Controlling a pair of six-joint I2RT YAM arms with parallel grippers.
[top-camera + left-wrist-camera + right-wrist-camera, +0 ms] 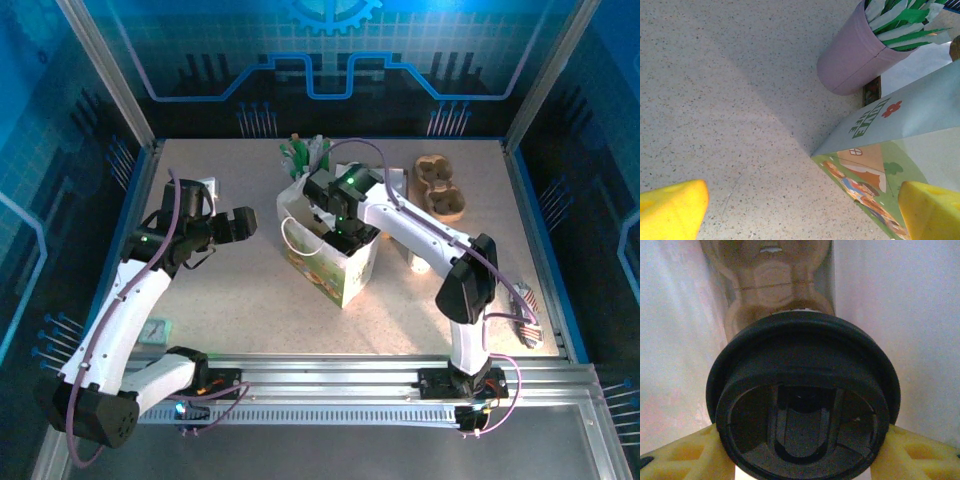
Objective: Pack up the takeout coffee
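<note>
The takeout coffee shows its round black lid (805,410) between my right gripper's yellow fingers (685,455). My right gripper (802,457) is shut on the cup just under the lid, with the white paper walls of the bag (900,315) on both sides. From above, this gripper (345,235) reaches down into the open mouth of the tall bag (345,275). My left gripper (245,222) hangs open just left of the bag, holding nothing; its yellow fingertips (672,210) frame bare table and the bag's printed corner (875,175).
A pink cup of green-and-white sticks (855,60) stands behind the bag. A brown moulded cup carrier (440,185) lies at the back right. Small packets (525,318) sit near the right edge. A brown moulded shape (772,280) lies deep inside the bag.
</note>
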